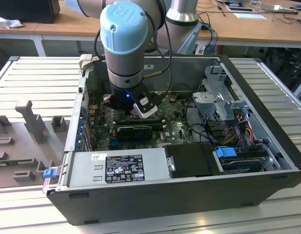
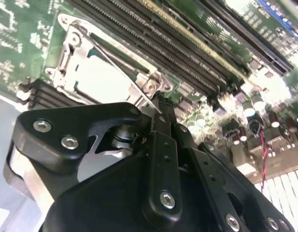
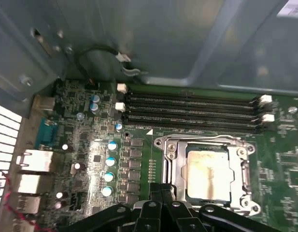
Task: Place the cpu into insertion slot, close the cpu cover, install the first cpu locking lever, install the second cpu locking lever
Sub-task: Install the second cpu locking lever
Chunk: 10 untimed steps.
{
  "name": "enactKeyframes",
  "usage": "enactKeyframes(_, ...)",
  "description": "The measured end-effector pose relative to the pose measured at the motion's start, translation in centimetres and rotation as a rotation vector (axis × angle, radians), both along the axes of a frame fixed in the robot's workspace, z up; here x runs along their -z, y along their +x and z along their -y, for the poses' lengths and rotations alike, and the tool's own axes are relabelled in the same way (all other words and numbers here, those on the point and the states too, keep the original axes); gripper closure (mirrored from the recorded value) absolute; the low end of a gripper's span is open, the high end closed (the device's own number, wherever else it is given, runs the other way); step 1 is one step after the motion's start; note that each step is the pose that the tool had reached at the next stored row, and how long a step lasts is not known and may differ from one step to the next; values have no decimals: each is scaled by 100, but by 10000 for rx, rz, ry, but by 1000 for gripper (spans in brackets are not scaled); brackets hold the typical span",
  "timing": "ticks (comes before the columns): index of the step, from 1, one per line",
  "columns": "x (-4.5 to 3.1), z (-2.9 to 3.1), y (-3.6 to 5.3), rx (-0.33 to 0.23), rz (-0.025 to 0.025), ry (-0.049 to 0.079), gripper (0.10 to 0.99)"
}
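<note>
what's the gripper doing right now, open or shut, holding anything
gripper: shut, fingers pressed together at a thin metal locking lever beside the cpu cover; the cpu sits in the socket under the cover.

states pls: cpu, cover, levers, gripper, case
cpu: seated in the insertion slot, pale face up.
cpu cover: closed flat over the cpu, which shows through its cut-out.
locking lever: thin wire raised at a slant across the cover, not latched.
gripper: fingers together at the lever's end, at the socket's edge.
computer case: side panel off, motherboard exposed.
</note>
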<state>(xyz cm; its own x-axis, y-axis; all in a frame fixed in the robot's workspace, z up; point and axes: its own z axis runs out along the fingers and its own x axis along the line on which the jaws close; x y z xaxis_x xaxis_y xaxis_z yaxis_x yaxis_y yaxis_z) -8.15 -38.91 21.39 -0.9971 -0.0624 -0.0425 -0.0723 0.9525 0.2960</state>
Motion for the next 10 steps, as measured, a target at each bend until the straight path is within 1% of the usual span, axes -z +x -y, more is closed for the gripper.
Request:
enactKeyframes(2,-39,0,0,0,0,14,980)
enactKeyframes(6,-79,0,0,0,0,39,980)
enactKeyframes(10,-89,0,3,-2,0,68,980)
